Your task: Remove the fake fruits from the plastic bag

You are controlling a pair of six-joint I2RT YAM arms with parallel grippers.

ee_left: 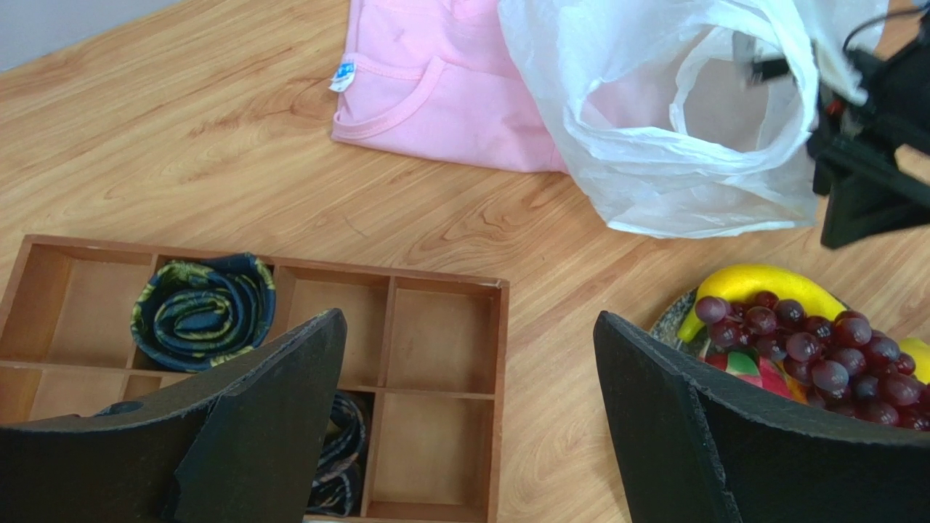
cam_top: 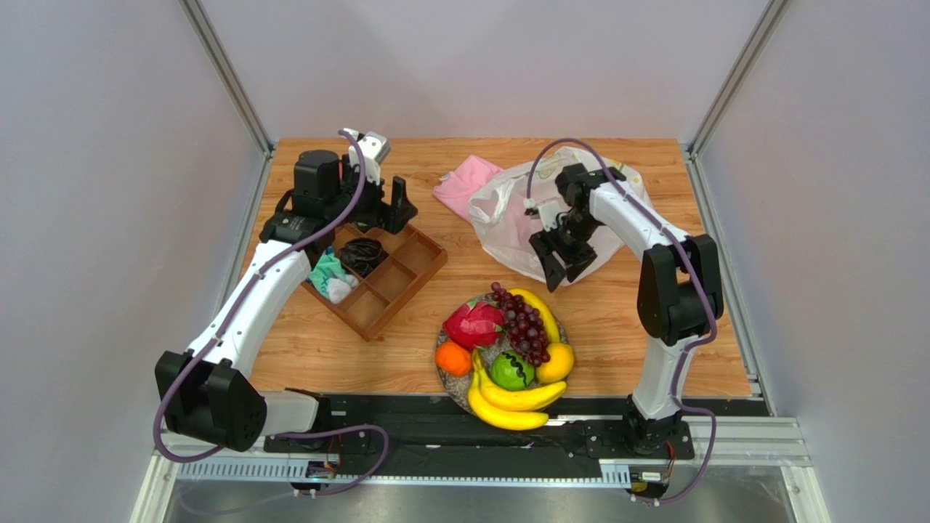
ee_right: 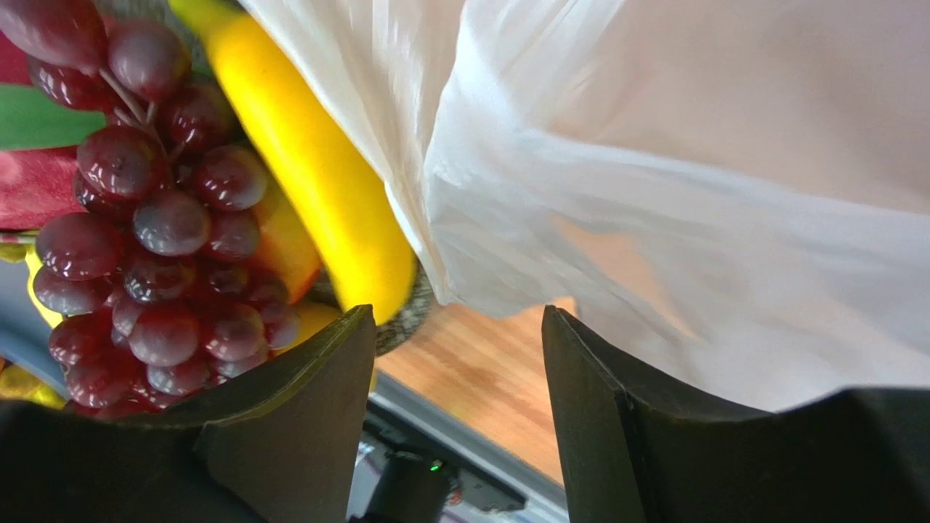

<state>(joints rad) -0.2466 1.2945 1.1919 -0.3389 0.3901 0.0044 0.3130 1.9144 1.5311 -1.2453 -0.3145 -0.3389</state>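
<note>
The light-brown wooden counter (cam_top: 611, 316) carries a thin, crinkly, translucent white plastic bag (cam_top: 497, 218) lying slack at its far right, partly over a pink cloth garment (cam_top: 467, 182). To the left sits a brown wooden tray with square compartments (cam_top: 413, 258). At the near edge, outside the bag, the glossy plastic fruits are heaped on a dark-rimmed plate (ee_right: 402, 318): yellow bananas (cam_top: 513, 405), a red-pink dragon fruit (cam_top: 474, 324), dark purple grapes (cam_top: 522, 321), a green round fruit (cam_top: 510, 371), a lemon (cam_top: 557, 362) and an orange (cam_top: 453, 357). The black right tool (cam_top: 562, 265) hangs at the bag's near edge, jaws spread with nothing between them. The left tool (ee_left: 467, 327) hovers over the tray, spread wide and gripping nothing.
</note>
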